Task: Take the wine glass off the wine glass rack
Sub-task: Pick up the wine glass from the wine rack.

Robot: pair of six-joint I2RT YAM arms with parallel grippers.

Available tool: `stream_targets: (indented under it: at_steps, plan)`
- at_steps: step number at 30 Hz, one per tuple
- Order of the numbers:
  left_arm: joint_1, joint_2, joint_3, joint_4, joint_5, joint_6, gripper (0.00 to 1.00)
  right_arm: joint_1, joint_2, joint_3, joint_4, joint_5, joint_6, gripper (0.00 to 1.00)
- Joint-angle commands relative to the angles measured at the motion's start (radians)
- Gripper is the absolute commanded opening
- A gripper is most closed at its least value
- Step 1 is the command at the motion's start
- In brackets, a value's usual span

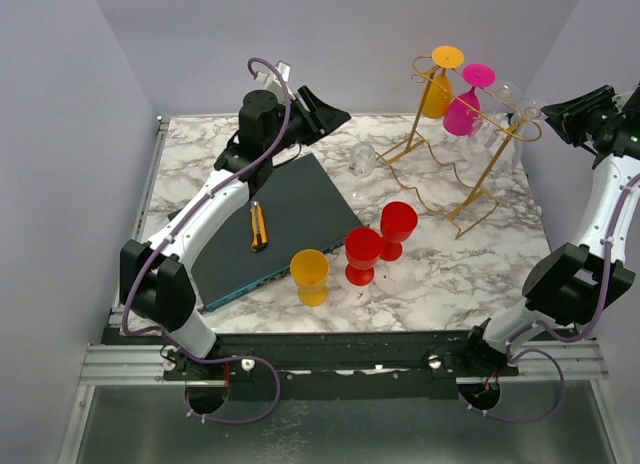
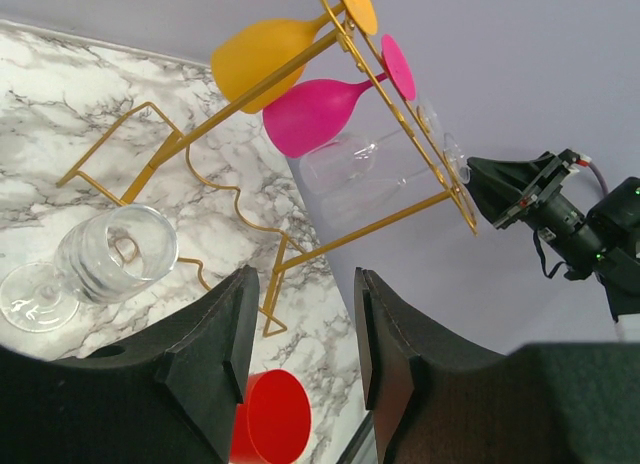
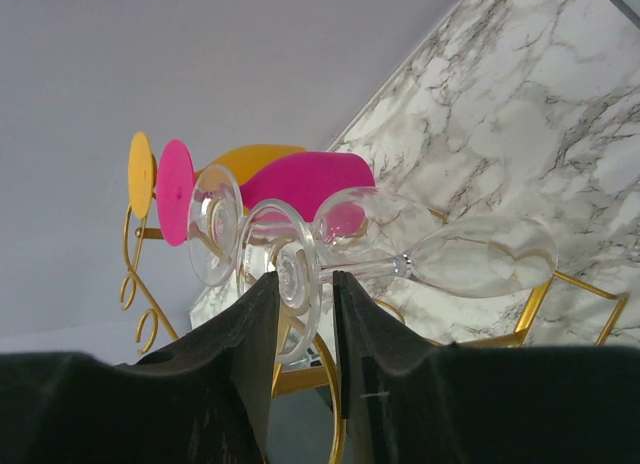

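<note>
Not off yet: clear glass [image 3: 480,256] hangs on the rack [image 3: 533,306], foot between the right fingers [image 3: 240,364], can't tell if clamped; left fingers [image 2: 215,354] apart, empty, rack ahead; lift-off remains.

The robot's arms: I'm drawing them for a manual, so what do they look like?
Both the left arm and right arm have white links, bulky black joints and a looping purple cable. Each ends in black, wedge-shaped fingers.
</note>
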Motion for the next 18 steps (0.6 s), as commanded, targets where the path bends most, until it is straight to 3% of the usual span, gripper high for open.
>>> stream_targets:
  at_steps: [1,10,18]
  plan:
    - [0.006,-0.064,-0.026,0.022,-0.014,0.011,0.49,-0.007,0.025,0.038,0.011,-0.045,0.018,0.33]
    - [0.008,-0.088,-0.028,0.004,-0.019,0.015,0.49,-0.007,0.030,0.032,0.010,-0.055,0.031,0.27]
    - [0.008,-0.100,-0.035,-0.002,-0.021,0.017,0.49,-0.008,0.027,0.011,0.021,-0.059,0.037,0.29]
